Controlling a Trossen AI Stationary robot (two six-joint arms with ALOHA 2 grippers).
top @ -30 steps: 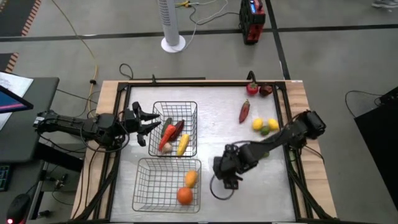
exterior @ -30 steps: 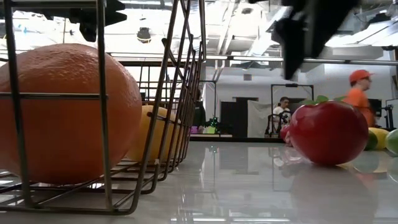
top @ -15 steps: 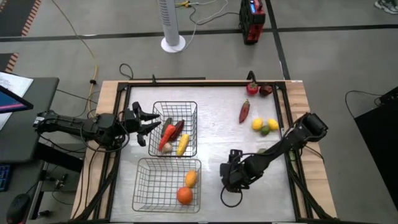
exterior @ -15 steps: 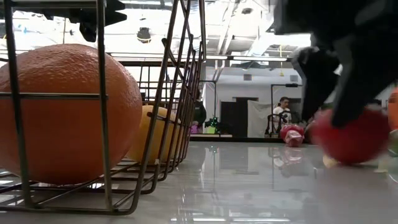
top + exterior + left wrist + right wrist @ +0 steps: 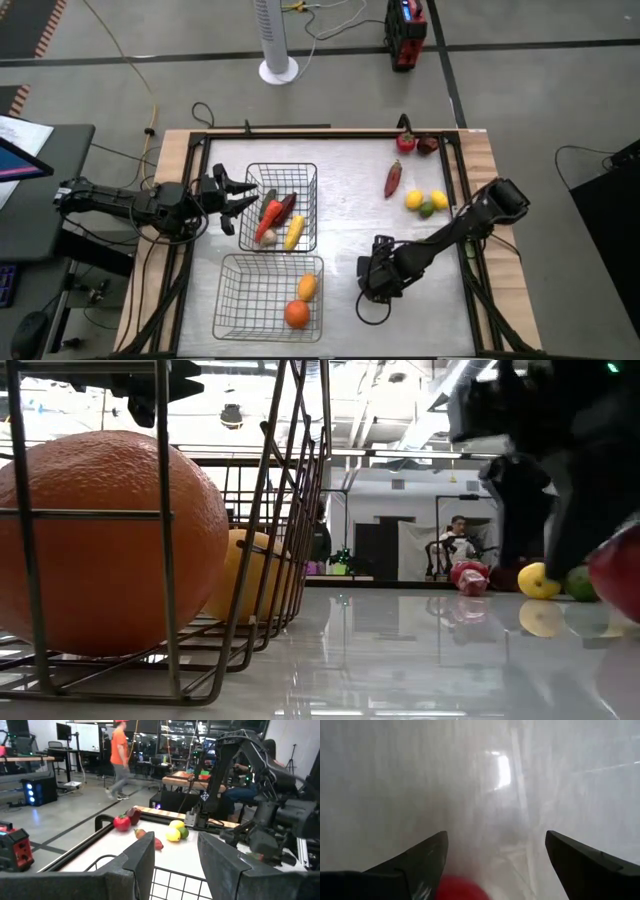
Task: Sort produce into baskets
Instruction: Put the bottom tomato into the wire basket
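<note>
Two wire baskets stand at the table's left. The far basket (image 5: 303, 172) holds elongated red, dark red and yellow pieces and a pale garlic. The near basket (image 5: 240, 290) holds an orange (image 5: 297, 314) and a yellow-orange fruit (image 5: 307, 287). My right gripper (image 5: 373, 287) is open and points down at the table right of the near basket. A round red fruit (image 5: 462, 889) lies beside its left finger and shows at the low view's right edge (image 5: 622, 575). My left gripper (image 5: 236, 197) is open and empty, waiting at the far basket's left side. My right gripper is moving with its open fingers (image 5: 420, 860) beside the round red fruit, coming from above. Whether a finger touches the fruit, I cannot tell. The fruit rests on the table.
Loose produce lies at the table's far right: a long red pepper (image 5: 393, 180), two yellow fruits (image 5: 414, 200) and a green one (image 5: 426, 209), a red tomato (image 5: 405, 142) and a dark red piece (image 5: 428, 145). The middle of the table is bare. People stand in the room beyond.
My right gripper has moved a little toward the table's right edge and come down low over the table. The round red fruit has shifted toward the table's right with it, uncovering the yellow and green fruits behind it in the low view.
</note>
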